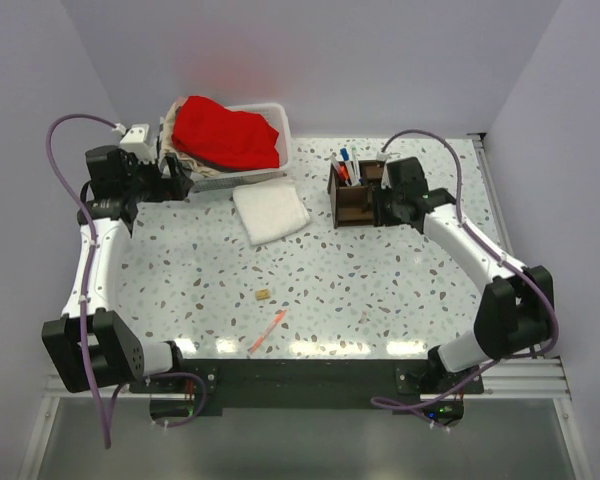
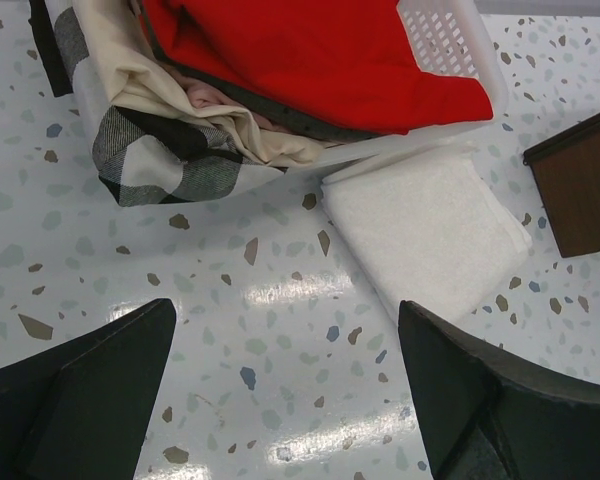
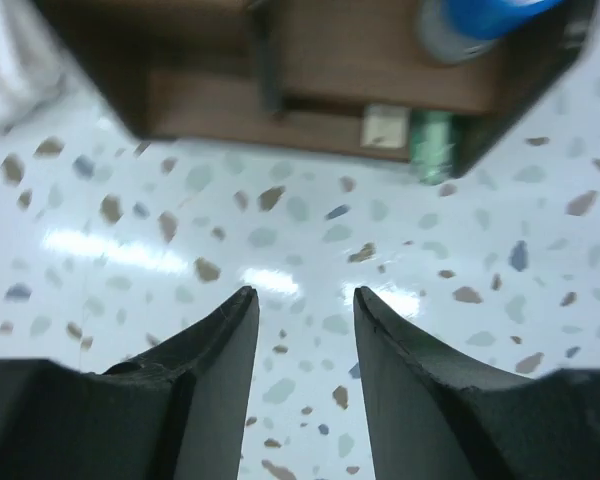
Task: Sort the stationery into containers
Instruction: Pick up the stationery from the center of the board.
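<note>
Looking left first, your left gripper (image 1: pixel 177 181) hovers at ten o'clock of the table (image 1: pixel 380 290), jaws wide apart and empty, beside the white basket (image 1: pixel 283 120). Near six o'clock, a beige block (image 1: pixel 264 294) and a pink-red pen (image 1: pixel 268 331) lie unsorted. At one o'clock, the wooden organizer (image 1: pixel 355 205) already holds several pens (image 1: pixel 346 168). Your right gripper (image 3: pixel 305 300) sits just beside it, fingers parted, holding nothing. Nearly done, I'd say: two items left.
</note>
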`<move>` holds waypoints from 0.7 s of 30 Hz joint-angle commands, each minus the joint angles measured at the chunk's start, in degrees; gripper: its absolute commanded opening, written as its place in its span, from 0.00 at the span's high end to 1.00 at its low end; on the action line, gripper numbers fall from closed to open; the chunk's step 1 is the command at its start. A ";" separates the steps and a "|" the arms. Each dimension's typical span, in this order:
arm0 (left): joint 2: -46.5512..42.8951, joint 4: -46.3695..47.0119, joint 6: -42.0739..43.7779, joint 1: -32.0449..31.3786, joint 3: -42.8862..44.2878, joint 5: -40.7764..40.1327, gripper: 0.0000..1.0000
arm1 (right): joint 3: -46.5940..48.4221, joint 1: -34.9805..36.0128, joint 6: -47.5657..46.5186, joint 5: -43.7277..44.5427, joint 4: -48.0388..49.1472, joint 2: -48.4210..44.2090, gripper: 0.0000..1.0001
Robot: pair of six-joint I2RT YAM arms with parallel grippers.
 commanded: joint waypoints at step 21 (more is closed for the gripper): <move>-7.83 -0.10 2.21 0.95 -2.23 -2.34 0.00 | 3.82 39.39 -54.35 -26.96 7.42 13.43 0.38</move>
